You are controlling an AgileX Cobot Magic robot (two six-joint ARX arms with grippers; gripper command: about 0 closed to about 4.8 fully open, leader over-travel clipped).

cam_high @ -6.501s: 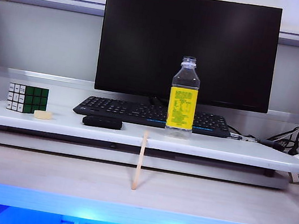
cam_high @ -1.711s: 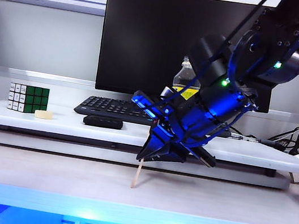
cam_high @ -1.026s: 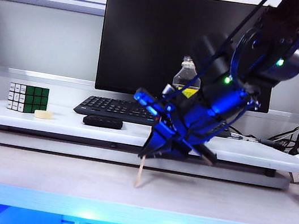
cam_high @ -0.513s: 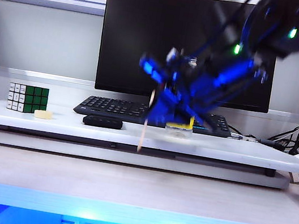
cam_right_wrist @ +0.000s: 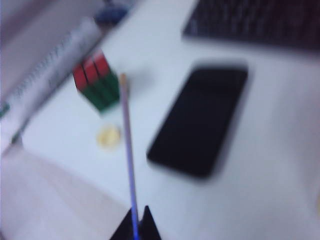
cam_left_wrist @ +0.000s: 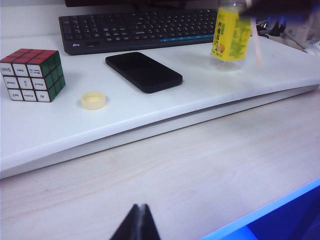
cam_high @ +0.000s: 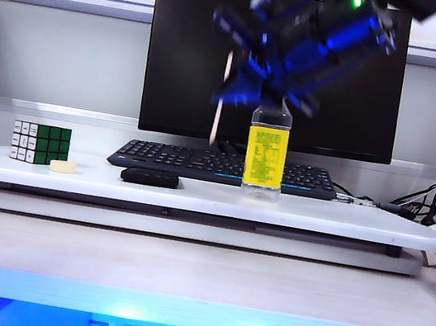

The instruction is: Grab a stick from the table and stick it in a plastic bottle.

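My right gripper (cam_high: pixel 232 90) is high in the air, blurred, just left of the plastic bottle's neck, and it is shut on the stick (cam_high: pixel 221 101). The thin pale stick hangs down from the jaws, clear of the table (cam_high: pixel 183 270). In the right wrist view the stick (cam_right_wrist: pixel 127 150) runs out from the closed gripper (cam_right_wrist: pixel 136 216). The clear plastic bottle (cam_high: pixel 266 150) with its yellow label stands uncapped on the white shelf board. The left wrist view shows the bottle (cam_left_wrist: pixel 231 35) with the stick (cam_left_wrist: pixel 256 42) beside it. My left gripper (cam_left_wrist: pixel 140 211) is shut and empty, low over the table (cam_left_wrist: pixel 200 165).
The white shelf board (cam_high: pixel 195 197) carries a Rubik's cube (cam_high: pixel 39 143), a yellow bottle cap (cam_high: pixel 62 166), a black phone (cam_high: pixel 148 177) and a black keyboard (cam_high: pixel 222 166). A dark monitor (cam_high: pixel 177 56) stands behind. Cables (cam_high: pixel 432 207) lie at the far right.
My right gripper has lifted the stick off the table, up past the shelf edge to the height of the bottle's neck. The left gripper has shifted a little sideways and turned.
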